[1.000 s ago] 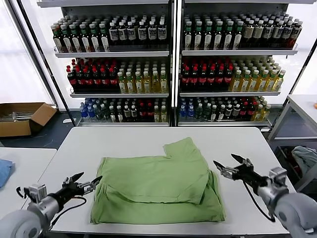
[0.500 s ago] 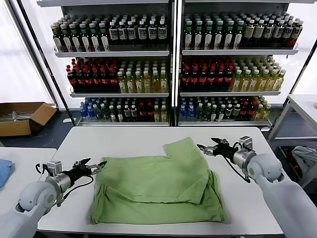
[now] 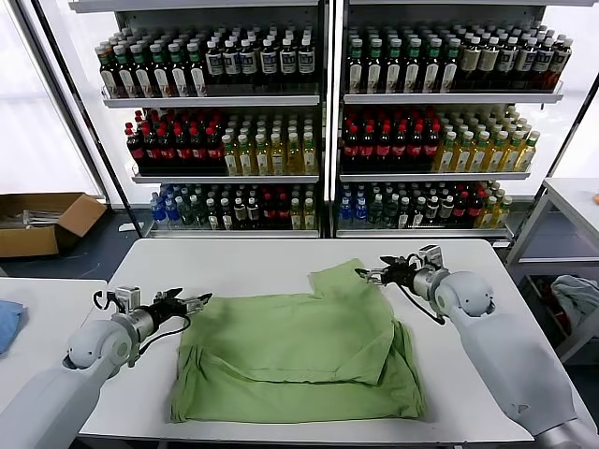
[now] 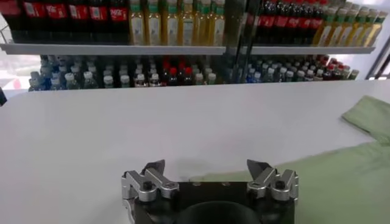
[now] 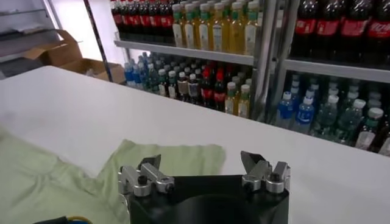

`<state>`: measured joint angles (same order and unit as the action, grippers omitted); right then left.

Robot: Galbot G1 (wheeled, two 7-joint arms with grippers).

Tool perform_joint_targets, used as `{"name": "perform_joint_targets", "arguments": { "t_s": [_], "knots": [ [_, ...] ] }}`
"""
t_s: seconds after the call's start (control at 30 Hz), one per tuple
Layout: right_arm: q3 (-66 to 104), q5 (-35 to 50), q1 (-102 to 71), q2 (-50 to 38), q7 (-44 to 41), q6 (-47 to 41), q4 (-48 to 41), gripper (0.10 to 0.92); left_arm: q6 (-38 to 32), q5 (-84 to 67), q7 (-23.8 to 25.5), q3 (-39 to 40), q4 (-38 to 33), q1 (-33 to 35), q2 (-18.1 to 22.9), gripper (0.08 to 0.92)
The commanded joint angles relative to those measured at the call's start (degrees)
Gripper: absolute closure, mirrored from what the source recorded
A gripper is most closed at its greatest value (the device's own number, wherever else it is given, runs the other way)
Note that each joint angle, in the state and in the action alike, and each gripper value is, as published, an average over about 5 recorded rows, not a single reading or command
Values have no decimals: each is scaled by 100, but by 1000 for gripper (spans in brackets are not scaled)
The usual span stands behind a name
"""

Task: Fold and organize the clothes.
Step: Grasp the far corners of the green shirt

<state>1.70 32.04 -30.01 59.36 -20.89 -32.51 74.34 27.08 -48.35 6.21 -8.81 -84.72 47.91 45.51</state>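
The light green shirt (image 3: 299, 351) lies partly folded, plain side up, on the white table (image 3: 253, 267), with one flap reaching toward the back right. My left gripper (image 3: 195, 301) is open and empty at the shirt's back left corner, just above the table. My right gripper (image 3: 365, 274) is open and empty at the far edge of the raised flap. In the left wrist view the open gripper (image 4: 208, 167) hovers over the shirt's edge (image 4: 341, 182). In the right wrist view the open gripper (image 5: 201, 162) is over the flap's corner (image 5: 177, 159).
Shelves of bottles (image 3: 318, 122) stand behind the table. A cardboard box (image 3: 42, 223) sits on the floor at the left. A blue cloth (image 3: 7, 323) lies on a side table at the left. A grey-white bundle (image 3: 576, 295) lies at the far right.
Both arms have swung from the table's front toward the back. The left gripper reached the shirt's back left corner; the right gripper reached the flap's far edge. The shirt has not moved.
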Motion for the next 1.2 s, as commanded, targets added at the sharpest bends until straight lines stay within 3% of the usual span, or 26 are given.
{"name": "perform_joint_targets", "arguments": {
  "t_s": [0.03, 0.27, 0.5, 1.03, 1.13, 1.2],
  "knots": [
    [-227, -161, 222, 229, -56, -12, -388, 203, -4, 87, -8, 328, 160, -178, -13, 177],
    [-294, -237, 175, 313, 35, -21, -423, 226, 32, 153, 17, 276, -36, 118, -54, 177],
    [-307, -240, 106, 370, 100, -55, -375, 411, 27, 170, 29, 240, -109, 227, -57, 221],
    [-117, -12, 30, 345, 392, 16, -128, 876, -41, 140, 237, 162, -175, 282, -179, 689],
    [-98, -214, 85, 406, 614, 74, -235, 893, -50, 147, 250, 138, -184, 317, -181, 793],
    [-126, -446, 136, 437, 698, 81, -348, 846, -54, 151, 250, 131, -194, 332, -169, 851]
  ]
}}
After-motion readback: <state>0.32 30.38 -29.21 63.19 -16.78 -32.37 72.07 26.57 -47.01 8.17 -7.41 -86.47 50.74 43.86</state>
